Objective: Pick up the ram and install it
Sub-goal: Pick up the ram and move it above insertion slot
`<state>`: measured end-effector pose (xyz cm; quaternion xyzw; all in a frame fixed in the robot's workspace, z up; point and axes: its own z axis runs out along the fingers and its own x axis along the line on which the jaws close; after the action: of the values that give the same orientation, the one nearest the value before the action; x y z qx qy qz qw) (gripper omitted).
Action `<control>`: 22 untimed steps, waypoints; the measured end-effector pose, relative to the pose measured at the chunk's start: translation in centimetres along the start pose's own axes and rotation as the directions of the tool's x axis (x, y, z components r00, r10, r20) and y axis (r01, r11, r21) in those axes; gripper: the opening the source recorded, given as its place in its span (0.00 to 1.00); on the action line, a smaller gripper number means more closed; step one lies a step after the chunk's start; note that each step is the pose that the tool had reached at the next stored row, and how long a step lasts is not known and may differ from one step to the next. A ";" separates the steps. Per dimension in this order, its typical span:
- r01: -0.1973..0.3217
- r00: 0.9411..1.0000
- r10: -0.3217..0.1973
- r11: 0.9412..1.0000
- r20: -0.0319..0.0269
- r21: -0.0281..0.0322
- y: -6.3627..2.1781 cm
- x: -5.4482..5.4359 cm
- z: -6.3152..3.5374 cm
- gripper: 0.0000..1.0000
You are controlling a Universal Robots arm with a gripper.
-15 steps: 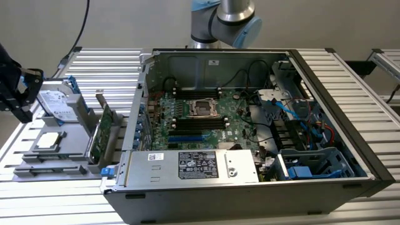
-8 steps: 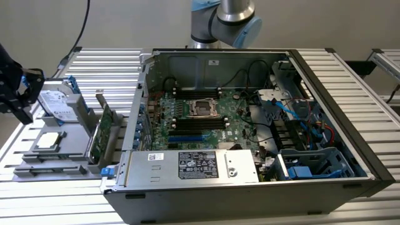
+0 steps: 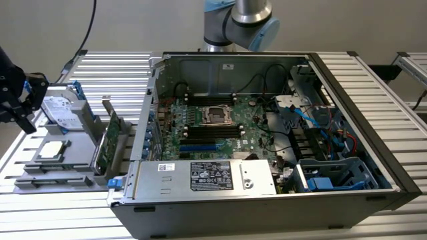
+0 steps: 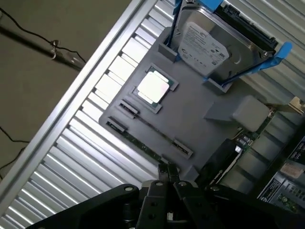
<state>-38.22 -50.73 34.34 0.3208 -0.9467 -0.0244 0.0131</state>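
— How's your gripper?
— My gripper (image 4: 167,171) is pinched tight, fingers pressed together with nothing between them. It hangs over the grey tray (image 4: 190,109) on the slatted table (image 4: 71,157).
— And the ram?
— The ram (image 4: 138,142) lies flat in its slot along the tray's long edge, the one far from the drive (image 4: 209,43). My fingertips are near one end of it; they don't touch it. The chip (image 4: 153,88) sits between ram and drive.
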 end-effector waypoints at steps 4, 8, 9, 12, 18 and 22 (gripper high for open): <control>0.072 0.997 -0.072 0.997 -0.002 -0.002 0.00 0.0 0.12 0.11; 0.144 0.990 -0.144 0.990 -0.004 -0.003 -0.01 0.0 0.23 0.11; 0.162 0.987 -0.162 0.987 -0.005 -0.004 -0.01 0.0 0.25 0.11; 0.216 0.976 -0.216 0.976 -0.007 -0.005 -0.02 0.0 0.33 0.11; 0.321 0.947 -0.321 0.947 -0.012 -0.006 -0.04 0.0 0.48 0.11; 0.390 0.921 -0.390 0.921 -0.016 -0.007 -0.04 0.0 0.58 0.11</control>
<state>-38.21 -50.74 33.76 0.5028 -0.8639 -0.0252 0.0166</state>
